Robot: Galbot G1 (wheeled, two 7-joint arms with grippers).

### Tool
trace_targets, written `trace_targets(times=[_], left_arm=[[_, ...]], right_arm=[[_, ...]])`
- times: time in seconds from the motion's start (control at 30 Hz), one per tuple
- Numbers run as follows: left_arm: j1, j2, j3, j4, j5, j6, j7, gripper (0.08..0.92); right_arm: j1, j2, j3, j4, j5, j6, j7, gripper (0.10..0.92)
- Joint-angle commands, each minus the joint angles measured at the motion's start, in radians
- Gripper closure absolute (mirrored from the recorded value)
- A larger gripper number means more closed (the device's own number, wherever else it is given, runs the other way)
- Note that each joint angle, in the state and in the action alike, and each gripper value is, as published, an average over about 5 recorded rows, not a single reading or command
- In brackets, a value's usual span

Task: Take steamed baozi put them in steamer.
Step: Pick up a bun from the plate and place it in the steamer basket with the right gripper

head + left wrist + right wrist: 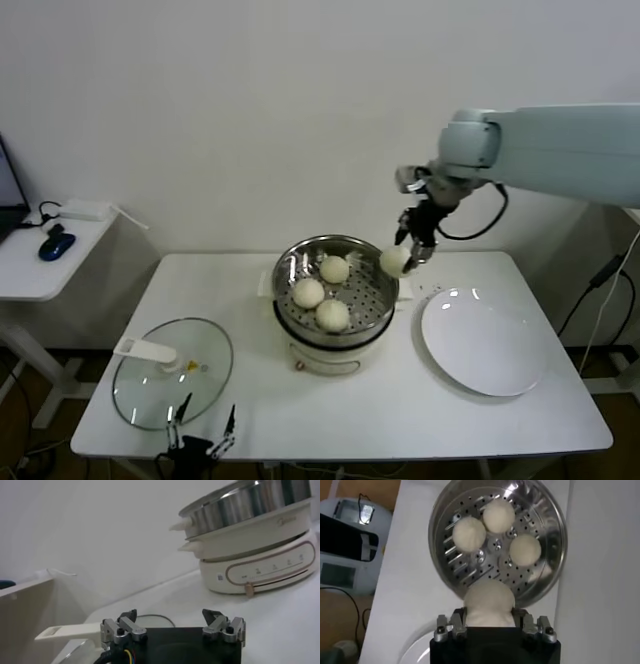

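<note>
Start at your far left, where a small side table stands with a blue mouse on it. Next comes the white surface, and near its front left corner lies the round glass lid with its white handle. Just below the lid, at the front edge, your left pincer waits with its two fingers spread open and nothing between them. It is well apart from the work. In the middle stands the steamer, a shiny pot on a cream base. Three steamed baozi already sit on the tray with holes inside it. Now look to the pot's right rim. Your right pincer hangs there, pointing down, and it is squeezed tight on the fourth bun. That bun is up in the air, just at the rim on the right side. From the right wrist view, the bun sits over the edge of the tray, and the bare part of the tray lies just past it, toward the three buns. So I think you need to go a little to your left, over the bare spot, then down and let go. The right arm is the near one for this. Farther right, the flat white plate lies bare.
</note>
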Motion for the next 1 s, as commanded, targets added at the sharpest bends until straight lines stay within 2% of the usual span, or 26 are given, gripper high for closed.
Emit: trace_targets(times=[0.03,0.4,0.73,0.93,1.0], left_arm=[[0.006,-0.005,-0.004,-0.018,-0.004,0.008,0.001,0.177],[-0.003,-0.009,-0.013,0.002,-0.005,0.004,-0.002,0.177],[-0.011,-0.006,-0.016,0.006,-0.006,0.006,-0.002,0.177],[-0.006,-0.003,-0.019,-0.002,-0.009,0.008,-0.001,0.177],[-0.004,-0.002,-0.019,-0.007,-0.009,0.008,0.001,0.177]], right_arm=[[-0.253,0.168,0.106,-0.174,-0.055,-0.033,0.048,0.406],[-0.384,0.188,0.133,-0.256,-0.155,-0.026,0.073,0.406],[-0.405,0.187,0.141,-0.286,-0.165,-0.018,0.069,0.406],[-0.321,0.153,0.122,-0.235,-0.081,-0.008,0.054,0.397],[-0.255,0.130,0.096,-0.199,-0.032,0.000,0.026,0.362]])
